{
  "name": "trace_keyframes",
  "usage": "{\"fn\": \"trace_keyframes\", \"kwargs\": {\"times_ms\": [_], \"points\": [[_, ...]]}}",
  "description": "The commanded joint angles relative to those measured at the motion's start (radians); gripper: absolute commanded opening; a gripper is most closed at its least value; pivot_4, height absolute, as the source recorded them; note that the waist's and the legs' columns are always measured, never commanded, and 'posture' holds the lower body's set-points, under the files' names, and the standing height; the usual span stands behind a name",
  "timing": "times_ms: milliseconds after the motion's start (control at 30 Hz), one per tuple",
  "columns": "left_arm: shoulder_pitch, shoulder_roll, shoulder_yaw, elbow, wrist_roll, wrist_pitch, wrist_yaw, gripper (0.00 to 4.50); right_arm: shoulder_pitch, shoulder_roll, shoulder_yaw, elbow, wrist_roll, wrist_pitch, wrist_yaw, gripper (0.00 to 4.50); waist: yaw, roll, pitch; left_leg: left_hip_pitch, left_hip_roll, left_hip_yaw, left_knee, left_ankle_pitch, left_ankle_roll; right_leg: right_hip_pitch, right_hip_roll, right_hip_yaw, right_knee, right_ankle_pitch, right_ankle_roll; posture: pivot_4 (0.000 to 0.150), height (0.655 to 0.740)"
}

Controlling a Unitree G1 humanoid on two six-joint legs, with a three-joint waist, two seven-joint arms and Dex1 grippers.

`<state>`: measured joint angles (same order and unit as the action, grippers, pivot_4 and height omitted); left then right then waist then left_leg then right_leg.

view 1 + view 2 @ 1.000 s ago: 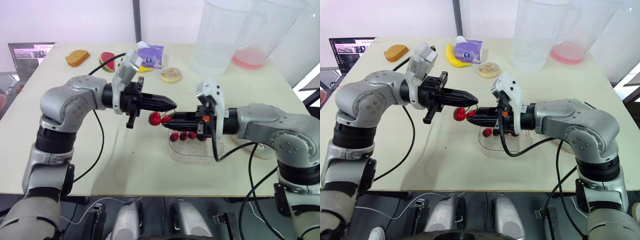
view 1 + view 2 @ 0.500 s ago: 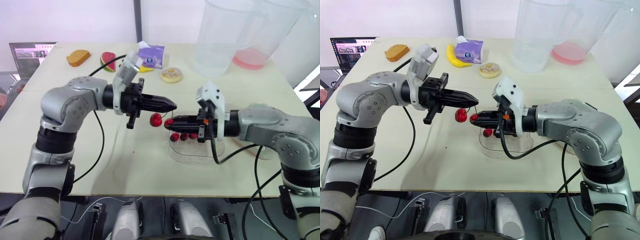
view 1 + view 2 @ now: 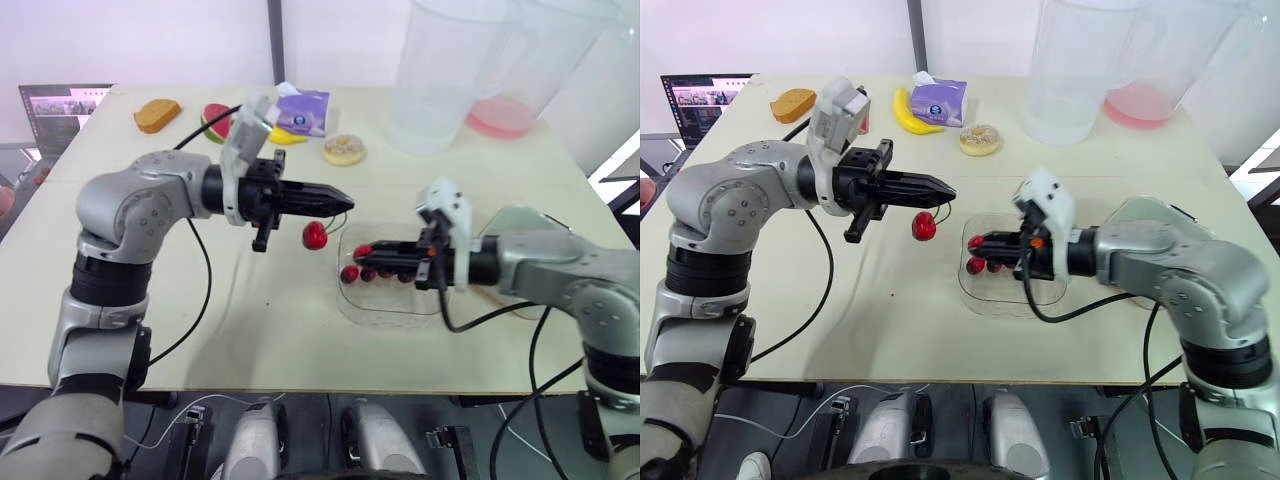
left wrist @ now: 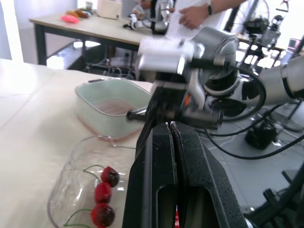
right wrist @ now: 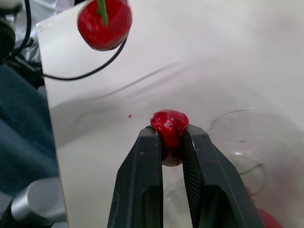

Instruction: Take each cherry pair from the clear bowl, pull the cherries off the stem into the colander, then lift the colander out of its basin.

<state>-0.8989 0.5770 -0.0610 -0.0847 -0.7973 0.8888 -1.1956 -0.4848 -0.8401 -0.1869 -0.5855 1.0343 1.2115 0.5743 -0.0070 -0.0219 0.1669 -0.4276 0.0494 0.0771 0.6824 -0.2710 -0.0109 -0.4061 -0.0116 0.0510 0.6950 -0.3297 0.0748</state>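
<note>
- The basin (image 4: 90, 92) stands on the table (image 3: 250, 330) past the right arm, with the colander (image 4: 114, 108) inside it; both look like light, stiff plastic, best lifted by the rim.
- The clear bowl (image 3: 385, 300) sits between the arms; spare cherries (image 3: 375, 272) lie in it.
- The left gripper (image 3: 345, 197) has its jaws pressed shut on the stem (image 5: 101, 5); the right gripper (image 5: 169, 140) pinches the picked cherry (image 5: 168, 124) around its middle, above the bowl.
- The hanging cherry (image 3: 315, 235) dangles under the left tips, just beside the bowl; each cherry looks light, soft and smooth-skinned, likely to squash or slip, so a gentle grip across the widest part suits it; the stem is thin and wiry, best held near its top.
- A second ago both cherries hung together between the tips; now they are apart, the right gripper drawn back over the bowl.
</note>
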Motion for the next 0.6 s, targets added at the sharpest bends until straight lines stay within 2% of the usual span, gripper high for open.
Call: {"fn": "trace_keyframes", "kwargs": {"times_ms": [33,167,267,367,500,567,600], "points": [[-0.013,0.002,0.032,-0.026,-0.02,0.001,0.009,0.0,0.087,-0.12,-0.246,-0.01,-0.005,0.035,-0.027,0.15,0.003,0.0,0.0,0.0,0.0,0.0,0.0,0.0,0.0,0.001,0.0,0.0,-0.002,0.0,0.0,0.15,0.74],[-0.012,-0.005,0.036,-0.024,-0.023,0.001,0.017,0.0,0.276,-0.225,-0.417,0.071,-0.183,0.024,-0.084,0.15,-0.005,0.0,0.0,0.0,0.0,0.0,0.0,-0.001,0.002,0.003,-0.001,0.0,-0.006,0.001,0.001,0.15,0.74],[-0.01,-0.009,0.037,-0.02,-0.024,-0.001,0.021,0.0,0.405,-0.241,-0.504,0.081,-0.253,0.02,-0.078,0.15,-0.008,0.001,0.0,0.001,0.0,0.0,0.0,-0.001,0.001,0.004,0.0,0.0,-0.006,0.001,0.002,0.15,0.74],[-0.009,-0.012,0.039,-0.019,-0.03,0.003,0.025,0.0,0.472,-0.209,-0.529,0.071,-0.29,0.022,-0.102,0.15,-0.013,0.002,0.0,0.002,0.0,0.001,-0.001,0.0,0.0,0.004,0.001,0.001,-0.006,0.001,0.002,0.15,0.74],[-0.011,-0.015,0.041,-0.017,-0.037,0.004,0.029,0.0,0.469,-0.152,-0.492,0.084,-0.329,-0.001,-0.15,0.15,-0.011,0.002,0.0,0.002,0.001,0.0,-0.002,0.0,0.0,0.004,0.002,0.001,-0.006,0.001,0.002,0.15,0.74],[-0.011,-0.015,0.041,-0.018,-0.039,0.005,0.031,0.0,0.464,-0.14,-0.478,0.106,-0.36,-0.02,-0.164,1.13,-0.009,0.002,0.0,0.002,0.0,0.001,-0.001,0.0,0.0,0.004,0.002,0.001,-0.006,0.001,0.002,0.15,0.74],[-0.011,-0.016,0.041,-0.019,-0.039,0.006,0.032,0.0,0.466,-0.138,-0.474,0.113,-0.368,-0.026,-0.163,1.48,-0.008,0.002,0.0,0.002,0.0,0.001,-0.001,0.0,0.0,0.004,0.002,0.001,-0.006,0.001,0.002,0.15,0.74]]}}
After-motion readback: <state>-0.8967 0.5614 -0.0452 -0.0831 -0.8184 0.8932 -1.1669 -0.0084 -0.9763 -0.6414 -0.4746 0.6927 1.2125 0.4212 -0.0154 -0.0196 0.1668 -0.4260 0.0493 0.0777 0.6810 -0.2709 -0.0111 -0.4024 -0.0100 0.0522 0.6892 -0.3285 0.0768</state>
